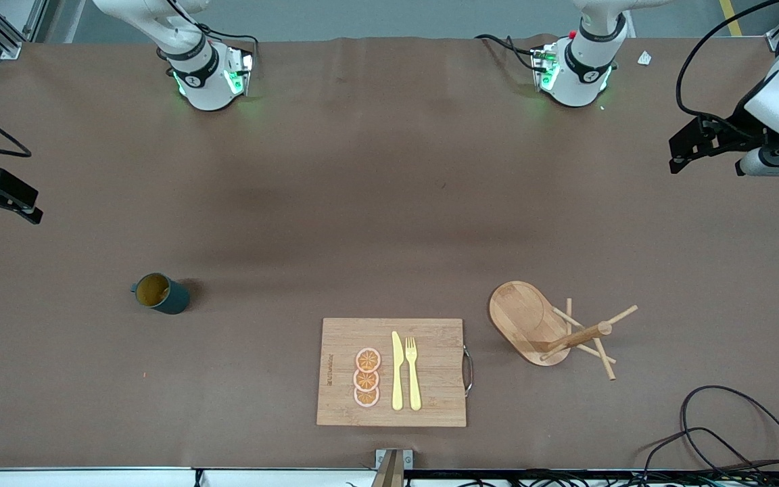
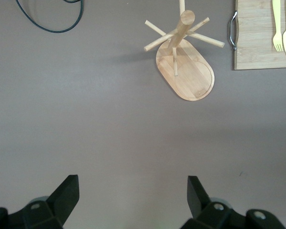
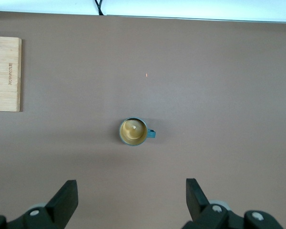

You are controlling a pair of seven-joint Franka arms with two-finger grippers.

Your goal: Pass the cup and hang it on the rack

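Both grippers up, spread wide, holding nothing.
Cup (image 3: 133,131) stands upright ahead of the right gripper's (image 3: 132,200) fingers; rack (image 2: 186,71) ahead of the left gripper's (image 2: 133,198).

This is a robotics lab, not a kitchen: two white robot arm bases with green status lights (image 1: 210,78) are bolted along one edge of a wide table covered in plain brown matting (image 1: 362,203). Loose black cables (image 1: 721,433) trail over the table's corner, and aluminium framing (image 1: 14,30) stands at its edge. The rectangular bamboo cutting board with yellow plastic cutlery and toy orange slices (image 1: 393,372) looks like a staged prop.
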